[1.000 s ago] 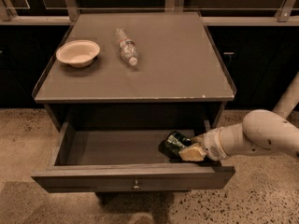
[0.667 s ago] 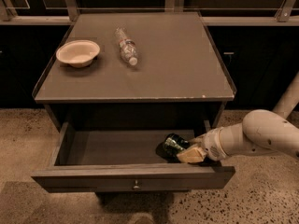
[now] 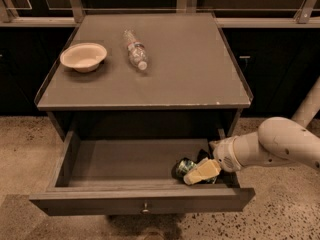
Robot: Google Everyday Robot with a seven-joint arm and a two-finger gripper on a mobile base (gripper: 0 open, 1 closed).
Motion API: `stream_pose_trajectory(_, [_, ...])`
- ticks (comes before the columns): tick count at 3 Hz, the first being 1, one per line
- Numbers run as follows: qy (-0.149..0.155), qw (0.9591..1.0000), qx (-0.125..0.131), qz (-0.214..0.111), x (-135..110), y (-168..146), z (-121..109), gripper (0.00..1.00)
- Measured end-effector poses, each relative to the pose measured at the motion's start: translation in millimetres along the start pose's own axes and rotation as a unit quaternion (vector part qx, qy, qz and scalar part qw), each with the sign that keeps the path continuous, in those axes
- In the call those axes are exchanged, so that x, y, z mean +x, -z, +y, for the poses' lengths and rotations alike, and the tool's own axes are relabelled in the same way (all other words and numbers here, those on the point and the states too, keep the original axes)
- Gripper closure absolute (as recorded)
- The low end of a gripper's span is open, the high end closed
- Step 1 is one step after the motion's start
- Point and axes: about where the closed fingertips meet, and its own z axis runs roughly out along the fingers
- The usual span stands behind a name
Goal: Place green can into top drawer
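Lower right of frame: the robot's pincer (image 3: 195, 168) reaches into the open top drawer (image 3: 100, 160) w/ the green can (image 3: 183, 167) lying loose by its open fingers. The can sits tilted, low in the drawer's right front corner, near the front panel. The white arm (image 3: 280, 143) comes in over the drawer's right wall. Up on the surface (image 3: 195, 69), upper left of frame, a pale bowl (image 3: 83, 57) & a clear plastic bottle (image 3: 135, 50) lie apart, not involved.

Step in hand, by the look of it: backing off after the release. Done well, that likely means drawing the open pincer away slowly so nothing kicks the can. A can on its side may roll, so the front panel or right wall makes a handy stop. The exit probably wants to go up & back toward the right edge of frame, clear of the drawer wall & the surface's overhang, w/o leaning on the front panel or its knob (image 3: 145, 207).
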Motion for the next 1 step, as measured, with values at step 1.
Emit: stream_pose_trajectory(1, [0.000, 1.0000, 0.000, 0.000, 0.0, 0.0, 0.0, 0.00])
